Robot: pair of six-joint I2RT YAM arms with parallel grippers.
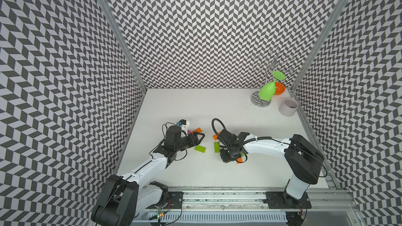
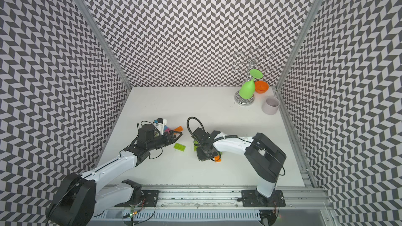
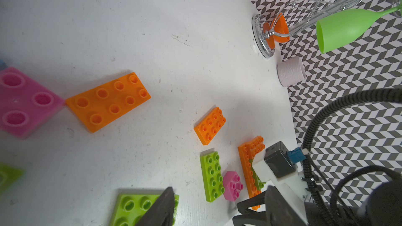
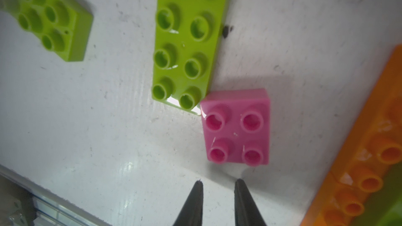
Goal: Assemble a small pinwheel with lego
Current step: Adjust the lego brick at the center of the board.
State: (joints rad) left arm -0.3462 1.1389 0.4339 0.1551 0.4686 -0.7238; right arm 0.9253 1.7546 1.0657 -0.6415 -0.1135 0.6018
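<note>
Pink plastic front and centre: the pink square brick (image 4: 236,127) sits studs-up on the white table (image 4: 87,127), one corner touching the end of a lime oblong plate (image 4: 187,40). Right gripper (image 4: 219,182) hangs just beside it, tips a narrow way apart and gripping nothing, bare table between them. On the brick's other side, near but apart, runs a long orange strip (image 4: 369,159) with a green piece seated on top. Further out lies a second lime brick (image 4: 52,18), and over that one hovers the left gripper (image 1: 198,138), jaws spread, nothing in them. One dark finger (image 3: 165,205) crosses that brick in the left wrist view. Past it, an orange oblong (image 3: 108,101) lies almost corner to corner with a second pink square (image 3: 24,101), and another orange oblong (image 3: 210,125) lies flat on its own. All of it sits mid-table, between the two arms. Far back corner: a wire rack (image 1: 261,103) with a green goblet (image 1: 267,92) hung upside down, an orange bowl (image 1: 280,88), and a pale cup (image 1: 288,107).
</note>
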